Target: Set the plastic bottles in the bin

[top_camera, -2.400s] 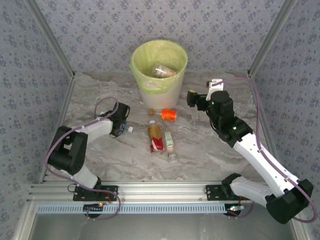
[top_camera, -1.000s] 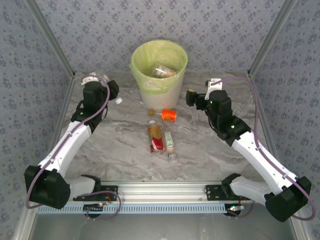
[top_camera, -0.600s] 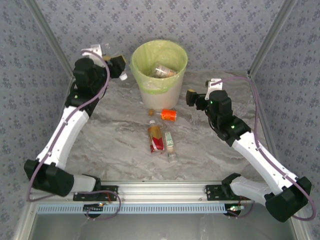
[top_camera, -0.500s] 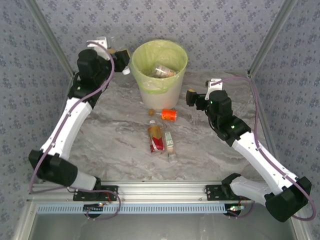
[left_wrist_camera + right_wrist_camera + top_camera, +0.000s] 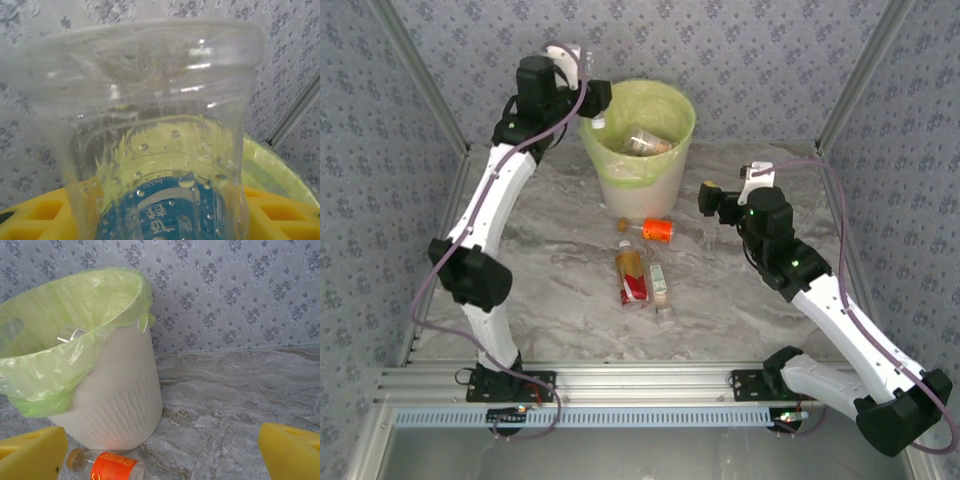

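My left gripper (image 5: 592, 102) is raised at the left rim of the bin (image 5: 685, 118) and is shut on a clear bottle with a blue label (image 5: 165, 150). The bottle's base covers most of the left wrist view, with the yellow pads (image 5: 42, 215) on either side. The bin holds bottles (image 5: 646, 142) inside its pale green liner (image 5: 75, 315). On the table lie an orange-label bottle (image 5: 656, 231), an amber-filled red-label bottle (image 5: 632, 275) and a pale-label bottle (image 5: 660, 284). My right gripper (image 5: 706, 196) is open and empty, to the right of the bin (image 5: 115, 395), with the orange-label bottle (image 5: 107, 466) low between its pads.
The marble tabletop (image 5: 740, 300) is enclosed by patterned walls and metal corner posts (image 5: 850, 80). An aluminium rail (image 5: 640, 380) runs along the near edge. The three loose bottles lie in a cluster just in front of the bin.
My left arm has lifted the blue-label bottle from the table's left side up to the bin's left rim. My right arm has shifted slightly.
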Controlling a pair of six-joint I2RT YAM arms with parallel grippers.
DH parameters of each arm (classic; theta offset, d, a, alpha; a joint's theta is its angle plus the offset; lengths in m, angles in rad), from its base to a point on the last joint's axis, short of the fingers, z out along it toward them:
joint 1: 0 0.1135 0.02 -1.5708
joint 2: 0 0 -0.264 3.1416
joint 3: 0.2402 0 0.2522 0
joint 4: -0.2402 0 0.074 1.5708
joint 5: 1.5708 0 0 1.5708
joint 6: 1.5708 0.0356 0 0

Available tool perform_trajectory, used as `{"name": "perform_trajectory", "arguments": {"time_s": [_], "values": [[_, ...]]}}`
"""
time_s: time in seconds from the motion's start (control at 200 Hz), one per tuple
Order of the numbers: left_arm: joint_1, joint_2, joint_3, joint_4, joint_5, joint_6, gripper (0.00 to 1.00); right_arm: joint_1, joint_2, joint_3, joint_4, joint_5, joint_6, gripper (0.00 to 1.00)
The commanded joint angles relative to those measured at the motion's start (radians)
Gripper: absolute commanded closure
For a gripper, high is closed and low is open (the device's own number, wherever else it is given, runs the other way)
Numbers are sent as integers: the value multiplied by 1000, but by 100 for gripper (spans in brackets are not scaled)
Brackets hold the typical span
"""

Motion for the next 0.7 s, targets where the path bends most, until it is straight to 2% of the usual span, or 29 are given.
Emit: {"name": "perform_trajectory", "arguments": {"time_s": [0.0, 0.1, 0.185, 0.24, 0.34, 0.475, 0.695], "values": [[-20, 109, 241, -188, 28, 57, 59, -2, -12, -7, -33, 25, 13, 0], [-41, 256, 508, -354, 13, 85, 51, -3, -10, -11, -38, 25, 9, 0], [-54, 370, 718, -467, -43, 84, 33, -5, -5, -12, -42, 25, 3, 0], [-57, 411, 788, -502, -61, 79, 24, -5, -3, -13, -45, 25, -1, 0], [-57, 413, 780, -503, -67, 71, 10, -8, 4, -14, -50, 24, -13, 0], [-57, 399, 767, -509, -53, 75, 1, -12, 20, -15, -53, 15, -21, 0], [-48, 344, 768, -555, -49, 124, 1, -28, 89, -18, -47, -74, -89, 0]]}}
